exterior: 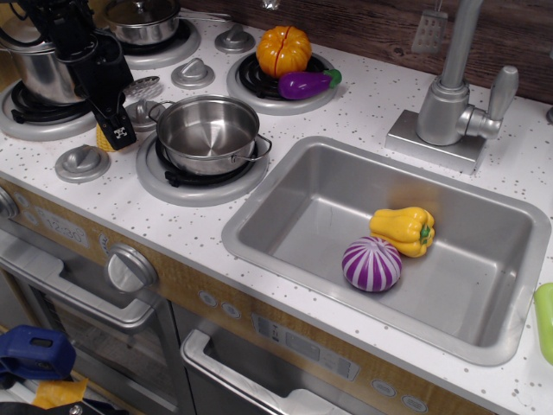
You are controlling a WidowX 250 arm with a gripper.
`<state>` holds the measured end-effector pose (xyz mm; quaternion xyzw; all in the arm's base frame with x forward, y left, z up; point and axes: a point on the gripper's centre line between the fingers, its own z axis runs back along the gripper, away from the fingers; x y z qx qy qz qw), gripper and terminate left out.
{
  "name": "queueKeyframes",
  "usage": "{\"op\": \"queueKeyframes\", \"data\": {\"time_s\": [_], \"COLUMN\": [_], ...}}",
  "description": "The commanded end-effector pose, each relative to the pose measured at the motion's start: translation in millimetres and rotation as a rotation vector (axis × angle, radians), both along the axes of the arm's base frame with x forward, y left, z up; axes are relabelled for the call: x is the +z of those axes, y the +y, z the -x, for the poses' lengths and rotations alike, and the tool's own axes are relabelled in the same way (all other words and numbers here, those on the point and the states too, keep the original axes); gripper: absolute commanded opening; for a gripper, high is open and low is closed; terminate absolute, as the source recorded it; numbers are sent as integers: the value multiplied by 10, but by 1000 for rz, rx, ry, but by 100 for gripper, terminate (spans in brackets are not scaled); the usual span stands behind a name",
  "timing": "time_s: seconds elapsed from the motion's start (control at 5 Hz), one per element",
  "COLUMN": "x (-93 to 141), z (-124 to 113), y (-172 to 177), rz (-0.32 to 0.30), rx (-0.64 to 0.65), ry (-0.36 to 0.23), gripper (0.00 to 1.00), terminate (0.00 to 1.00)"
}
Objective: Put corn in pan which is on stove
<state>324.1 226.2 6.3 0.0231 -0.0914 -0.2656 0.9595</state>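
The pan (207, 131) is a wide shallow steel pot with wire loop handles, empty, on the front right burner of the stove (177, 186). My black gripper (112, 131) hangs down just left of the pan, over the corn (103, 141). Only a thin yellow sliver of the corn shows beside the finger (119, 131), on the white top between the burners. The fingers sit around or against the corn. I cannot tell whether they have closed on it.
A tall lidded steel pot (43, 65) stands on the left burner behind the gripper, and another pot (147, 22) at the back. An orange pumpkin (283, 47) and a purple eggplant (307, 84) share the back right burner. The sink (294, 216) holds a yellow pepper (403, 229) and a purple striped vegetable (371, 264). A faucet (454, 95) stands behind it.
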Motion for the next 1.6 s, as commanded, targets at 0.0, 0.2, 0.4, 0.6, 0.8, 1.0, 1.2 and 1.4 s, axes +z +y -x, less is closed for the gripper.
{"op": "queueKeyframes", "data": {"time_s": [0.0, 0.2, 0.4, 0.6, 0.8, 1.0, 1.2, 1.4], "x": [746, 929, 981, 959, 874, 817, 817, 817], "z": [-78, -95, -166, -219, -236, -219, -219, -219], "y": [-86, -291, -549, -786, -933, -1009, -1009, -1009], "rz": [-122, -154, -136, -76, -55, -10, -10, -10], "rx": [9, 15, 27, 45, 35, 51, 51, 51], "ry": [-15, -38, -54, -51, -84, -89, -89, -89], "gripper": [0, 0, 0, 0, 0, 100, 100, 100], "terminate": [0, 0, 0, 0, 0, 0, 0, 0]}}
